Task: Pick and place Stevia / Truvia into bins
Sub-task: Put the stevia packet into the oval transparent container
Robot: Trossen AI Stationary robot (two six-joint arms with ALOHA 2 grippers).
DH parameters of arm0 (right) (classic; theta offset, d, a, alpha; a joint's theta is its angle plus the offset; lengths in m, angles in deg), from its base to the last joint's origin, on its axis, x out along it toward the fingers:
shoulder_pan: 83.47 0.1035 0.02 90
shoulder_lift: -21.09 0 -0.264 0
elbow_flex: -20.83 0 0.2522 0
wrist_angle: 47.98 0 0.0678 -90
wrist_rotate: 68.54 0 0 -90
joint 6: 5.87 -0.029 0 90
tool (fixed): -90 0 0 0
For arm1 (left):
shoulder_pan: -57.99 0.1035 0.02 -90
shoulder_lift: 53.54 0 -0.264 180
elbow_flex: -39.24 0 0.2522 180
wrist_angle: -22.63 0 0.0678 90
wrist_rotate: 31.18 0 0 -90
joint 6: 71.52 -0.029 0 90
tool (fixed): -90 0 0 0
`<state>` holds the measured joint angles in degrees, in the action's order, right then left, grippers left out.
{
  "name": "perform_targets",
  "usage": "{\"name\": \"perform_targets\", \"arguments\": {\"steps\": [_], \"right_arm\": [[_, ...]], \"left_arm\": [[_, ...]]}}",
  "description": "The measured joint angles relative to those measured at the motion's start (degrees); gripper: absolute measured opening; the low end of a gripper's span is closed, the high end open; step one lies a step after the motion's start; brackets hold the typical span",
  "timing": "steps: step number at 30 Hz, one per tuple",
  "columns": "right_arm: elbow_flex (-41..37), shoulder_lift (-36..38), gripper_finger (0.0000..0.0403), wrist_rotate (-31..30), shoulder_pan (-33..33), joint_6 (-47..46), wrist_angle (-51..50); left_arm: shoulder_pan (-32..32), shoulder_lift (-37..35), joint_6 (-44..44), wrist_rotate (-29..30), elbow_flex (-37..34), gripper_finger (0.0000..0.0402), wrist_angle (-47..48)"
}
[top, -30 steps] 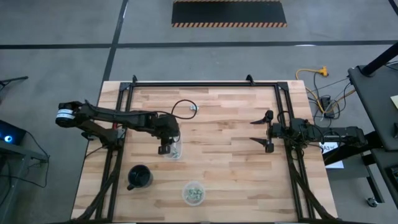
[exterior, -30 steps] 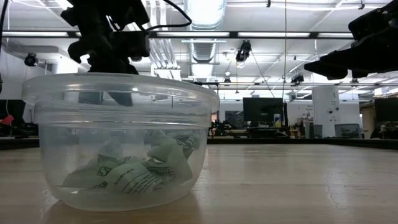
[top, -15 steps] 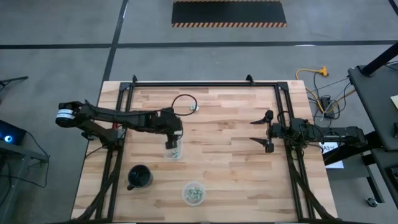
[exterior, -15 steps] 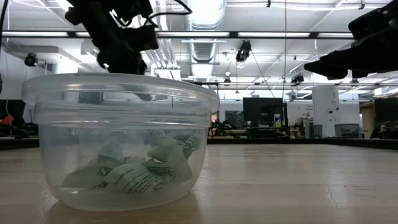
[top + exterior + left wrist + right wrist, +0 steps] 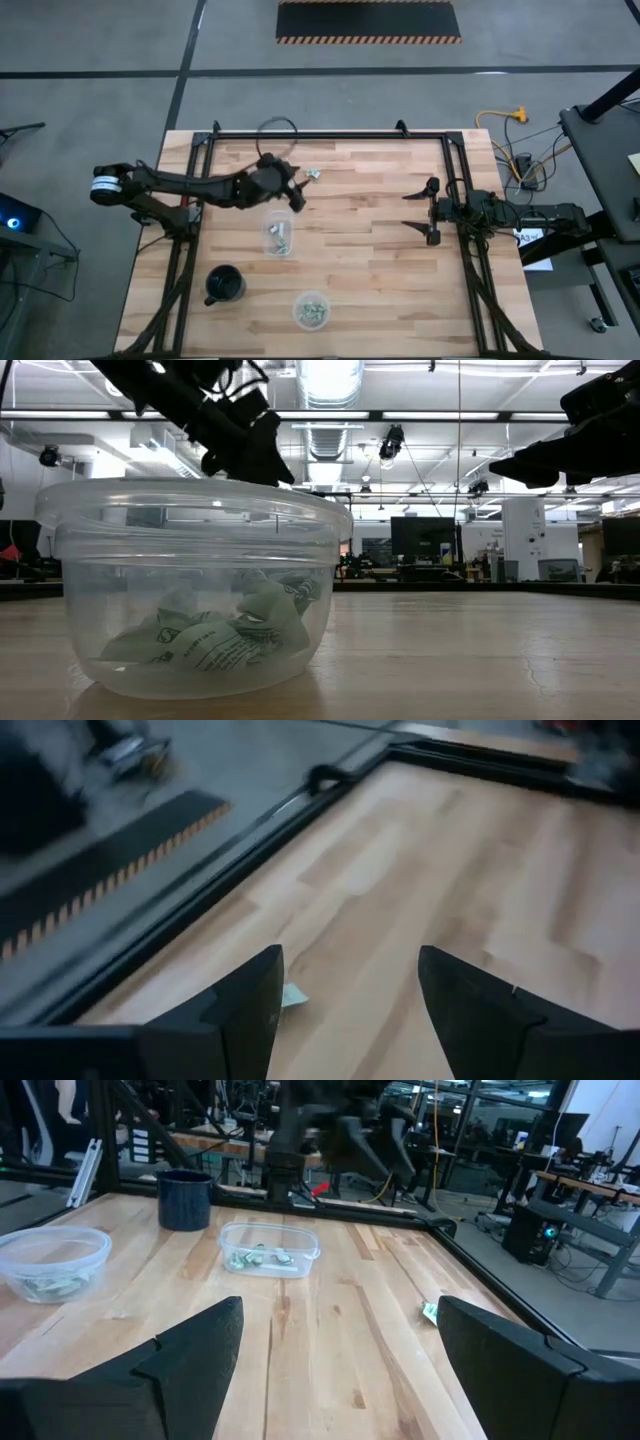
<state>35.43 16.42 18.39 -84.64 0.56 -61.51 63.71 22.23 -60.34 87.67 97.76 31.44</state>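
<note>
Two clear bins stand on the wooden surface [image 5: 360, 220]: the squarish bin [image 5: 279, 236] near the middle and the round bin [image 5: 312, 309] near the front edge, each holding pale green packets. One loose packet [image 5: 313, 173] lies near the far edge. Left gripper [image 5: 297, 189] hovers just beside it, fingers [image 5: 230, 1010] released and empty. Right gripper [image 5: 418, 210] waits at the right side, fingers [image 5: 190, 1350] spread, empty. Black mug [image 5: 224, 284] stands front-left.

I can read no text anywhere. The packets [image 5: 215, 640] in the round bin [image 5: 190, 520] carry dark printing, too small and crumpled for me to make out. No labels, brands, numbers or signs are legible.
</note>
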Motion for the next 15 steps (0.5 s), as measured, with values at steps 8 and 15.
{"name": "perform_targets", "arguments": {"steps": [8, 15], "right_arm": [[0.0, 0.0, 0.0324, -0.02, 0.0, 0.0, 0.03], [0.0, -0.02, 0.0324, -0.07, -0.02, 0.0, 0.02]], "left_arm": [[4.22, 4.46, 8.53, 0.25, 0.31, 0.0215, -1.43], [6.03, 14.93, 9.31, 0.07, 4.51, 0.0215, -2.79]]}}
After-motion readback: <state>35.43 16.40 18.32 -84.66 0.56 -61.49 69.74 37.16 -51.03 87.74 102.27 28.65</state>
